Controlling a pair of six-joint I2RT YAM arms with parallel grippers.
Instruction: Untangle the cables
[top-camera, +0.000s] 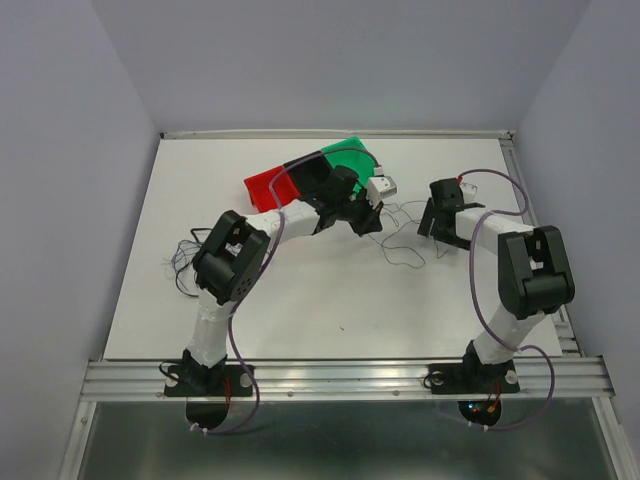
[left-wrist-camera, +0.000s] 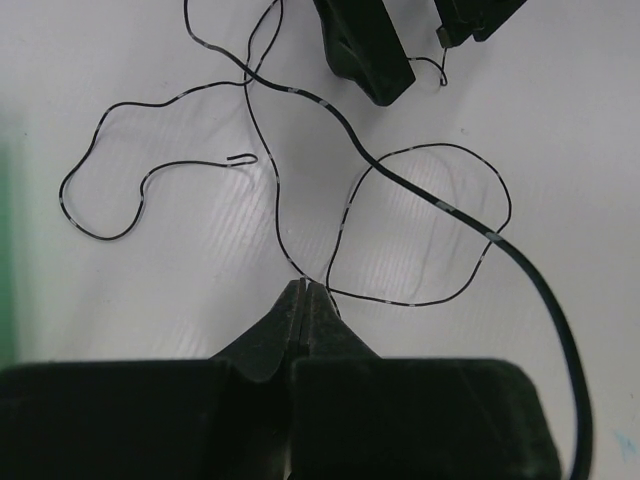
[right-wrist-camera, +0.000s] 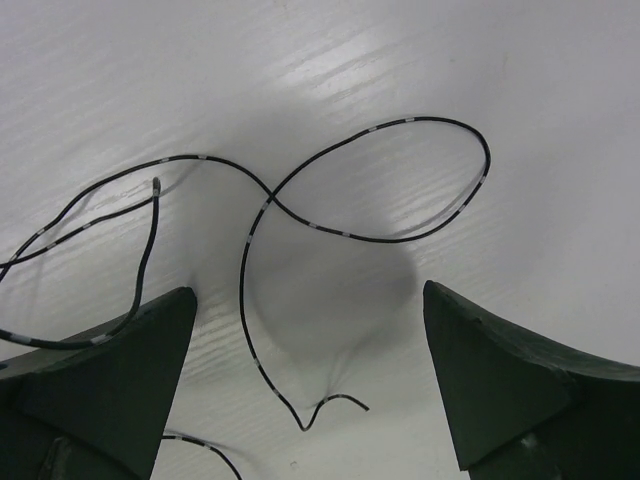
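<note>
Thin black cables with pale bands (top-camera: 402, 238) lie in loose loops on the white table between my two grippers. My left gripper (top-camera: 370, 222) is shut, its tips (left-wrist-camera: 303, 288) pinching one thin black strand where it meets a round loop (left-wrist-camera: 430, 146); a blurred strand (left-wrist-camera: 440, 205) crosses nearer the camera. My right gripper (top-camera: 430, 224) is open and low over the table, its jaws (right-wrist-camera: 308, 292) wide apart on either side of a curly cable end (right-wrist-camera: 241, 290), not touching it. A separate clump of cables (top-camera: 183, 262) lies at the left.
A red, black and green bin (top-camera: 300, 172) stands behind the left gripper. The right gripper's fingers (left-wrist-camera: 365, 50) show at the top of the left wrist view. The table's raised rim (top-camera: 340, 133) runs along the back.
</note>
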